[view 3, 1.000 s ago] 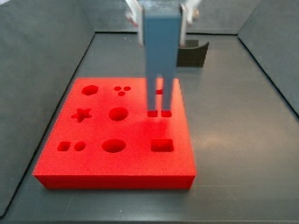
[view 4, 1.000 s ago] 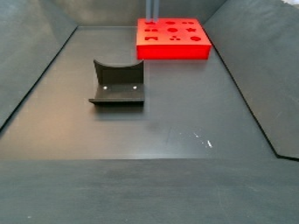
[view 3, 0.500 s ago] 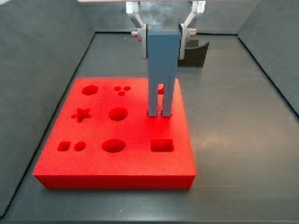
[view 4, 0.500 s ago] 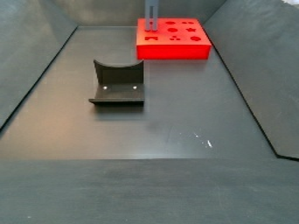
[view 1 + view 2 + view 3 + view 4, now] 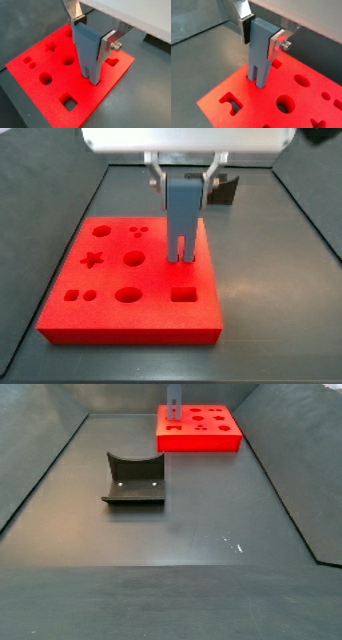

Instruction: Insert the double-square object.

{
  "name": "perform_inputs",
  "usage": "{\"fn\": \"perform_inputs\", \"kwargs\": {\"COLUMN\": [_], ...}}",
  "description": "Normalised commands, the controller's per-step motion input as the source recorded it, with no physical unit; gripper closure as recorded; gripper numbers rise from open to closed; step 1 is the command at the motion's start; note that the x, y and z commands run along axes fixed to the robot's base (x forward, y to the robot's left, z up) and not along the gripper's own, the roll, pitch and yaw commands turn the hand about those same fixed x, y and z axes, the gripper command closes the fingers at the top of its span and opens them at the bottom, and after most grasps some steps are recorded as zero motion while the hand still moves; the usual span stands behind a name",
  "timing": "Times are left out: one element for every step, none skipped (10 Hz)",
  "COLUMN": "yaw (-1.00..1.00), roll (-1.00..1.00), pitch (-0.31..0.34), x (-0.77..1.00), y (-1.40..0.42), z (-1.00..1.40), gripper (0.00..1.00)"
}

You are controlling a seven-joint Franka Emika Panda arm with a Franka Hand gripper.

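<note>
Upright, double-square object (image 5: 183, 213) clamped in the tool (image 5: 183, 173), prong tips sunk in red foam board (image 5: 80, 313), ends hidden.

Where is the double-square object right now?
In a side view the double-square object stands upright in the gripper, prongs down into the red foam board, right of the round hole, above the square hole.

Upright blue-grey double-square object (image 5: 183, 213), prongs down
</note>
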Motion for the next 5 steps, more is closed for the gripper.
{"fn": "perform_inputs", "kwargs": {"yaw": [0.00, -0.03, -0.02, -0.02, 0.00], "roll": [-0.34, -0.26, 0.00, 0.03, 0.00], "pitch": [-0.027, -0.014, -0.039, -0.057, 0.000], "x": [0.00, 0.07, 0.10, 0.00, 0.00], "y": [0.19, 0.36, 0.37, 0.19, 0.00], "z": [-0.49, -0.56, -0.47, -0.36, 0.00], "gripper": [1.00, 1.00, 1.00, 1.00, 1.00]}}
